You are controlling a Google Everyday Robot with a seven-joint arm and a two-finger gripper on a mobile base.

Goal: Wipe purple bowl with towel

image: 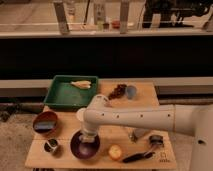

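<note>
Currently, a single camera view is supplied, in which a wooden bench (pixel 150 101) is seen from the front and from above.

The purple bowl (pixel 81 152) is located at the near edge of the bench, left of centre. It is flanked by a small metal cup (pixel 51 146) on its left and a round orange-yellow fruit (pixel 115 151) on its right. The brown bowl (pixel 46 123) is set further back and to the left, apart from it. A green tray (pixel 64 95) is placed at the rear left, and a blue cup (pixel 131 92) at the rear right. A black-handled tool (pixel 137 156) is laid at the near right.

The white arm (pixel 135 118) is extended from the right across the bench, with its end turned downward. The gripper (pixel 88 137) is positioned directly over the purple bowl, inside its rim. Whether the gripper is spread or closed cannot be told, as it is masked by the wrist. A pale patch is visible where it meets the bowl. It cannot be determined whether this is the towel or part of the gripper.

Task progress is judged as follows:

- **Done:** the approach to the bowl is complete, and the wiping step is judged to be in hand.
- **Not known:** no wiped area can be distinguished on the glossy inside, so the completed share cannot be stated.
- **Left:** the inner surface is to be swept round, and the gripper is then to be lifted clear.
</note>
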